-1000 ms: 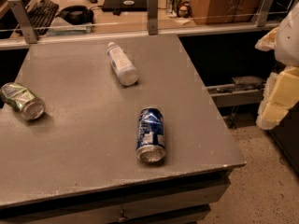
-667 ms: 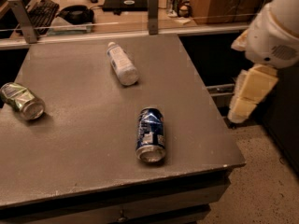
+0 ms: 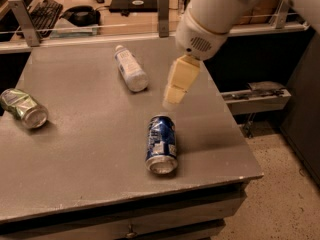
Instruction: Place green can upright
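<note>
The green can (image 3: 22, 108) lies on its side at the left edge of the grey table (image 3: 90, 134), slightly dented, silver top facing the front right. My gripper (image 3: 178, 83) hangs over the table's right half, above and just behind the blue-and-white can, far to the right of the green can. It holds nothing.
A blue-and-white can (image 3: 161, 144) lies on its side near the table's front. A white plastic bottle (image 3: 130, 68) lies on its side toward the back. A railing with posts (image 3: 163, 6) runs behind the table. A desk with a keyboard (image 3: 44, 10) stands beyond.
My arm has swung in from the right, off the table's edge, to over the table's right half. The cans and bottle have not moved.
</note>
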Robot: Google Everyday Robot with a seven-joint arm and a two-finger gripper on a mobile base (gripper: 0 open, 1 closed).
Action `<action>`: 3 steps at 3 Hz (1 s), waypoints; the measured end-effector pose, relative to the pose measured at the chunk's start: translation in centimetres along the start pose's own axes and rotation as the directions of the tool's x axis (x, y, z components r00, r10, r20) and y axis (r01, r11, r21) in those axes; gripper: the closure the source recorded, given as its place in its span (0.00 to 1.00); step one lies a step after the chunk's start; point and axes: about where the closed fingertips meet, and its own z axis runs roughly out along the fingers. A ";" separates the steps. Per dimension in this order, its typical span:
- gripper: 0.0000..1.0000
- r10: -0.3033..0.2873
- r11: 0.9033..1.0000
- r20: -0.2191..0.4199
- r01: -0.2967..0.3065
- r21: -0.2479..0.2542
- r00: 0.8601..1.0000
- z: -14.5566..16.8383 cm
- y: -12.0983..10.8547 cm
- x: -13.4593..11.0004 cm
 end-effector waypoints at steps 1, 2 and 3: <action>0.00 -0.045 0.998 0.094 0.047 -0.027 0.995 1.7 -0.1 -7.6; 0.00 -0.053 0.998 0.106 0.057 -0.030 0.993 2.0 -0.3 -8.4; 0.00 -0.070 0.996 0.150 0.077 -0.041 0.986 4.6 -1.1 -13.6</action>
